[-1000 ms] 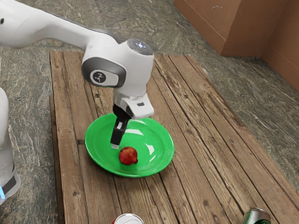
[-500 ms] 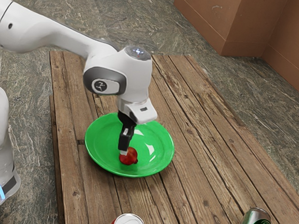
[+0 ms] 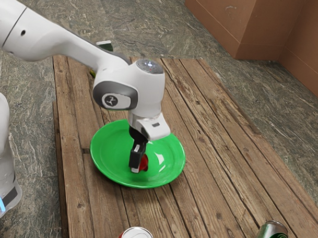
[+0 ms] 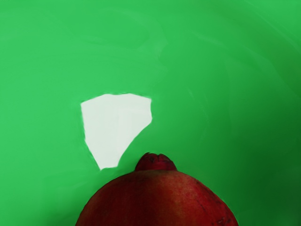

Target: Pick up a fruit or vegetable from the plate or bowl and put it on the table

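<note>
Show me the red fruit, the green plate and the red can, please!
Red fruit (image 4: 157,200): wrist view, on its round body.
Green plate (image 3: 108,152): exterior view, on its bare inside.
Red can (image 3: 137,237): exterior view, on its silvery top.

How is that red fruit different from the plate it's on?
The pomegranate is deep red; the plate is bright green. The fruit is small and ball-like, with a stubby crown, while the plate is broad and shallow. The plate throws back bright white glare; the fruit looks duller. Both have a roundish outline.
</note>
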Tool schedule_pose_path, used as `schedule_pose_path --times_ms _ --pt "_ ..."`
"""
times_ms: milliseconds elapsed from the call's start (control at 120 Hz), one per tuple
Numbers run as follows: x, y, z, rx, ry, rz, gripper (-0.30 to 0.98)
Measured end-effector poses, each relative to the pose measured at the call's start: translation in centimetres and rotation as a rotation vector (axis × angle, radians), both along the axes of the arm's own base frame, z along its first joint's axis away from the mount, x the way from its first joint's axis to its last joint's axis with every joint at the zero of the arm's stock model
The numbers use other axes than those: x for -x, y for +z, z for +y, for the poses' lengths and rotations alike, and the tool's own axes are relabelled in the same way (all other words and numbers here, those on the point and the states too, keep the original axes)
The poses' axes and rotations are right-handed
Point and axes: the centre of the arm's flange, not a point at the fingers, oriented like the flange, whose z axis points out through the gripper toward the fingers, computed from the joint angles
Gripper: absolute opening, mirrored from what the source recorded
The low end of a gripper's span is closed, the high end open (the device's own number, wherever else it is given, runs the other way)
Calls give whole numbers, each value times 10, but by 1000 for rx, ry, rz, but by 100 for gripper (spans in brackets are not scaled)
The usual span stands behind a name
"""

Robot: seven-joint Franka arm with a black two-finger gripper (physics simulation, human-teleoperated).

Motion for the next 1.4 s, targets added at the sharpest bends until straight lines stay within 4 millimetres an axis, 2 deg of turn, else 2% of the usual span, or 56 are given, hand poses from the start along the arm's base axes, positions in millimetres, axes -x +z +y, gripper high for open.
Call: schedule_pose_path --times_ms 67,175,233,433,517,592,667,783,850,950,1100,1250,1292,1350,1400 --pt "1 -2 -4 -1 -8 -1 65" --pt "2 -2 -11 -4 -24 -7 44" --pt "3 -2 -12 -6 -24 -10 37" --pt "2 4 -16 -15 -18 -23 29" --pt "-3 21 -20 -19 -21 -40 28" --pt "-11 46 -23 -26 -24 -64 29" --pt "-25 74 -14 -46 -8 -93 28" --pt "-43 100 18 -103 44 -105 29" --pt "-50 110 49 -139 99 -105 30" --pt "-57 113 101 -174 193 -84 29" --pt "-54 115 175 -184 306 -49 29" --pt "-40 114 241 -186 378 0 28" --pt "-36 112 254 -187 388 15 29" --pt "-32 111 262 -192 384 30 29" --pt "-31 110 266 -193 375 39 40"
